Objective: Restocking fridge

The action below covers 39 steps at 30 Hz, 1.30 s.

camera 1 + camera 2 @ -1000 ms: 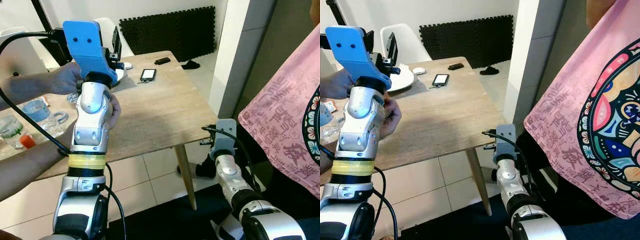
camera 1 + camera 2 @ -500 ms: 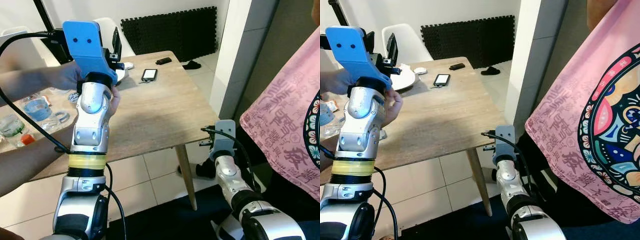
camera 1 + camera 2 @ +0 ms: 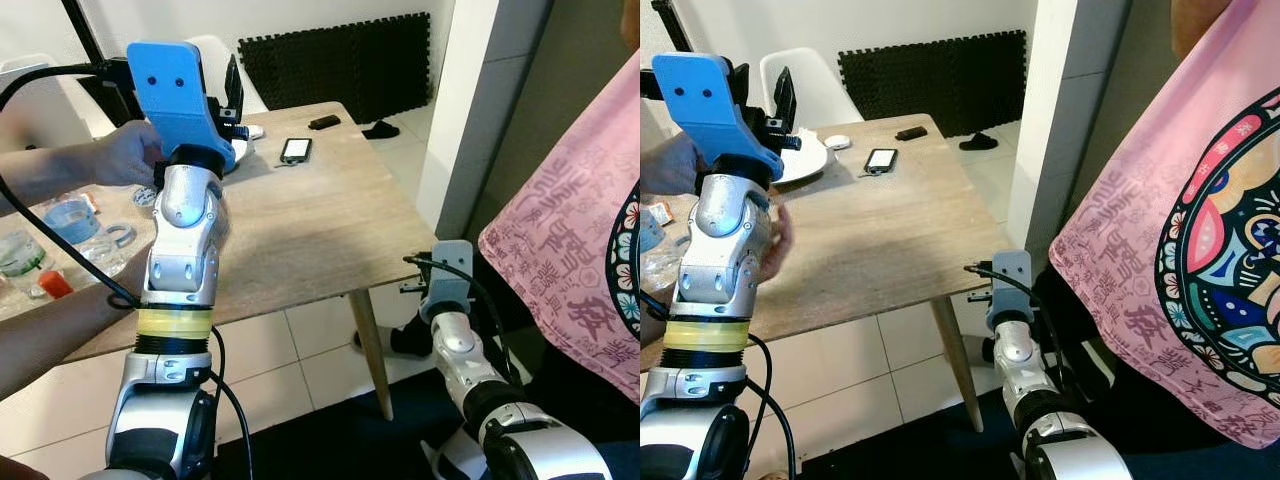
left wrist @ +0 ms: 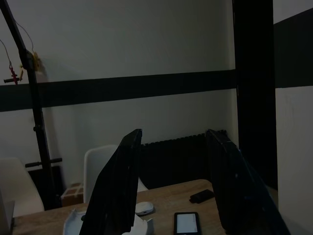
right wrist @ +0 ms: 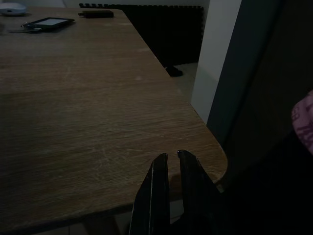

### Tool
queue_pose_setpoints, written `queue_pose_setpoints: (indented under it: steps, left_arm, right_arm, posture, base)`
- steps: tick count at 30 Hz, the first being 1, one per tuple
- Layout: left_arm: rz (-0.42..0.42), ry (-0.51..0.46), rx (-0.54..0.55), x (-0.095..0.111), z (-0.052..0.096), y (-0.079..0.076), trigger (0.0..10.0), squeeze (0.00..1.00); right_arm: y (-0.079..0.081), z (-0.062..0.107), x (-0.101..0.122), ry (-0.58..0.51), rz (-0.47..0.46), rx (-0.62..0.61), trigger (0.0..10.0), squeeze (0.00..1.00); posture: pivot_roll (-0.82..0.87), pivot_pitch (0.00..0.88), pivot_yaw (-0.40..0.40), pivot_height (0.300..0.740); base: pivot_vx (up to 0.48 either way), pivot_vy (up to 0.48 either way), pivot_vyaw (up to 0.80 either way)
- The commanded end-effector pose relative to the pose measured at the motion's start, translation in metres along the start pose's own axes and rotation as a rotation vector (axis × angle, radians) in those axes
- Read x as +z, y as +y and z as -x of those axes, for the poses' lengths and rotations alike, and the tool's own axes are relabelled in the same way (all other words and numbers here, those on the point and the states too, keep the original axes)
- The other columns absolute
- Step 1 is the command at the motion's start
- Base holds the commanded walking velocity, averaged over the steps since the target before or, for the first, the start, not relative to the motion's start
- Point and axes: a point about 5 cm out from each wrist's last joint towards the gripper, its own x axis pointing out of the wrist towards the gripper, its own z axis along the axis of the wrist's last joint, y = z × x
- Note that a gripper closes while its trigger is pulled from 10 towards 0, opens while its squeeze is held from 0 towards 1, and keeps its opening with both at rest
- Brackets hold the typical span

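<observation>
My left arm (image 3: 182,240) stands raised over the wooden table (image 3: 320,215), its blue wrist mount (image 3: 175,90) on top. A person's hands (image 3: 125,155) hold it just below that mount. In the left wrist view my left gripper (image 4: 173,142) is open, with nothing between its black fingers (image 4: 117,191). My right arm (image 3: 455,335) hangs low beside the table's corner. Its gripper (image 5: 171,155) is shut and empty, level with the table edge. Clear plastic bottles (image 3: 22,255), one with an orange cap (image 3: 55,283), lie at the table's left end.
A phone (image 3: 296,149), a small dark object (image 3: 324,121) and a white plate (image 3: 800,158) lie at the table's far side, with a white chair (image 3: 815,85) behind. A blue tape roll (image 3: 70,215) lies near the bottles. A person in a pink shirt (image 3: 570,230) stands close on my right.
The person's lower hand has slipped back from the front of my left forearm. Both arms have stayed where they were.
</observation>
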Motion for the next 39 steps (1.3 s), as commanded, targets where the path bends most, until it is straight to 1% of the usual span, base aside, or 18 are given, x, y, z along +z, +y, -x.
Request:
queue_pose_setpoints:
  steps: [1,39]
  left_arm:
    - [-0.012,0.018,0.007,-0.0031,0.0019,0.0034,10.0,0.00]
    - [-0.013,0.020,0.009,-0.0032,0.0013,0.0046,10.0,0.00]
  right_arm:
    - [0.0008,0.0022,-0.0078,0.037,0.010,0.000,10.0,0.00]
    - [0.0008,0.0023,-0.0084,0.041,0.010,-0.002,10.0,0.00]
  posture:
    - [0.08,0.000,0.033,0.740]
    - [0.08,0.000,0.035,0.740]
  base:
    - [0.000,0.000,0.00]
    - [0.000,0.000,0.00]
